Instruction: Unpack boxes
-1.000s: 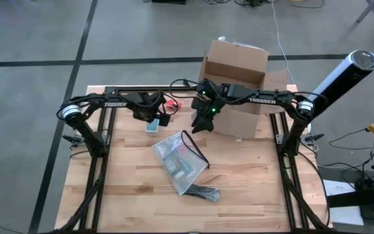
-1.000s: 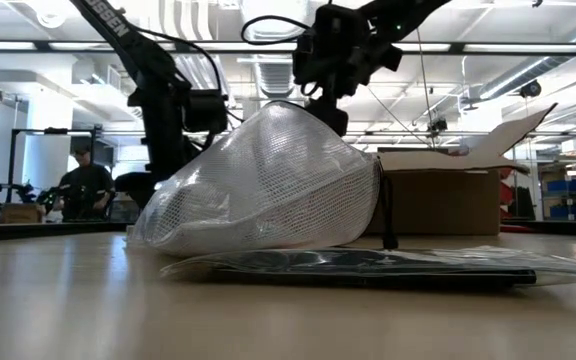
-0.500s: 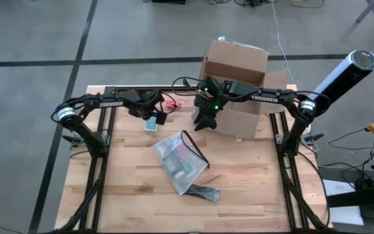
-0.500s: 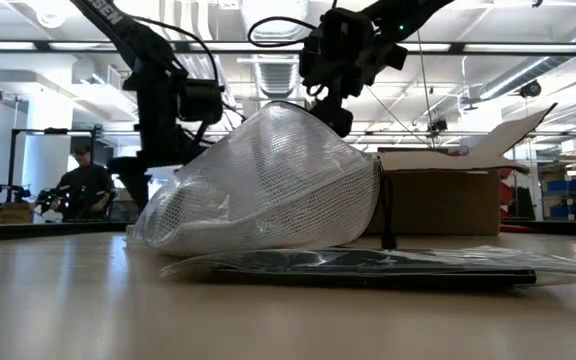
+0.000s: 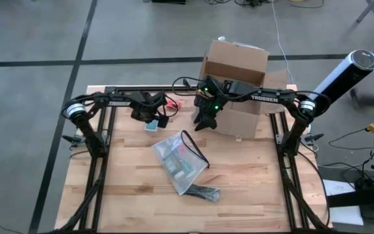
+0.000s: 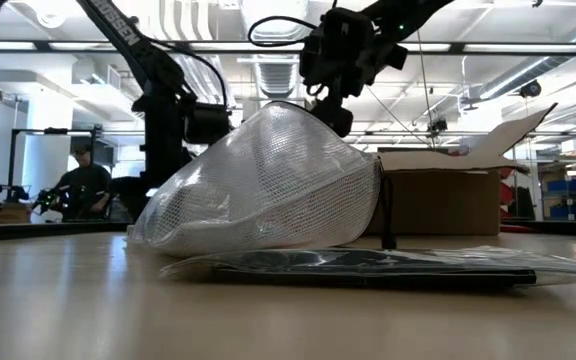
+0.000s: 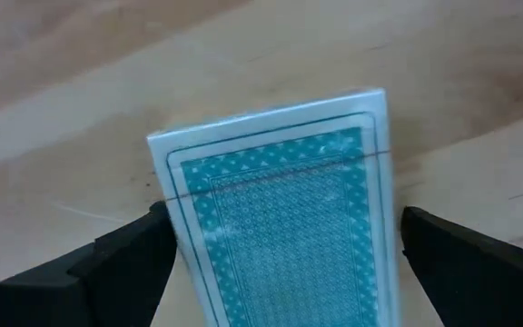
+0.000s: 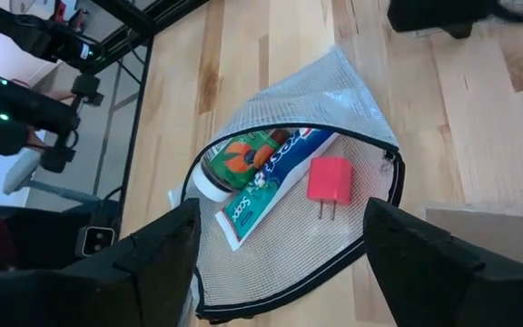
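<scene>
The brown cardboard box stands on its bottom at the table's far right edge, flaps open, also in the low view. My left gripper points down, open, with a teal card pack lying flat on the table between its fingers; whether they touch it does not show. My right gripper hangs open above the table just left of the box. It looks down on a white mesh pouch with an open zip, holding a toothpaste tube, a red plug and a bottle.
A small red tool lies beyond the card pack. The mesh pouch lies mid-table, its near end on a flat clear bag with a dark item. Bare wood lies to the near left and right. A person sits in the room behind.
My left gripper rose a little over the card pack and has come back down around it, staying open. The box and the pouch have not moved.
</scene>
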